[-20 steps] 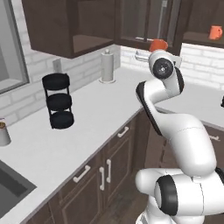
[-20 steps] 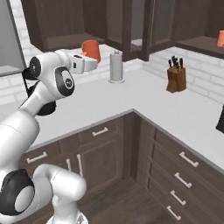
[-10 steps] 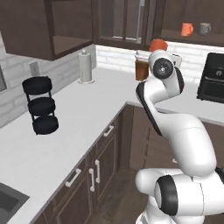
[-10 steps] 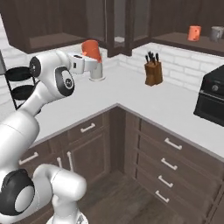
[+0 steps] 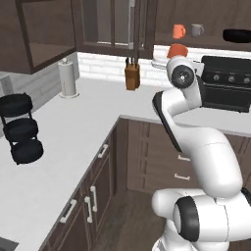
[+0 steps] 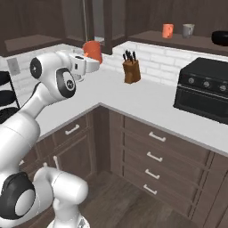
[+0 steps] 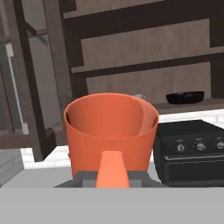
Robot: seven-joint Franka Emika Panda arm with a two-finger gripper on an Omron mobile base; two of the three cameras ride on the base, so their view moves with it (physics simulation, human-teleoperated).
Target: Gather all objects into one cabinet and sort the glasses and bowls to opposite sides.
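Note:
My gripper (image 6: 90,61) is shut on an orange mug (image 6: 92,50), held upright above the counter corner. In the hand view this mug (image 7: 111,130) is close up, its handle toward the camera between my fingertips. In the left base view the held mug (image 5: 176,50) peeks over the wrist. On the open cabinet's shelf (image 6: 149,37) stand a second orange mug (image 6: 168,30), a grey-green mug (image 6: 188,30) and the black bowl (image 6: 220,37) further right. The same three show as orange mug (image 5: 179,31), grey-green mug (image 5: 197,30) and bowl (image 5: 238,35). The bowl (image 7: 185,97) lies ahead of the hand.
A black countertop oven (image 6: 205,88) sits under the shelf. A knife block (image 6: 132,71) stands by the tiled wall. A paper-towel roll (image 5: 67,78) and a black three-tier rack (image 5: 19,130) stand on the left counter. Glass cabinet doors (image 5: 112,24) with a silver handle hang above.
The whole scene has slid left in both base views as the base turned right, bringing the shelf and oven into sight. The orange mug stays in the shut gripper.

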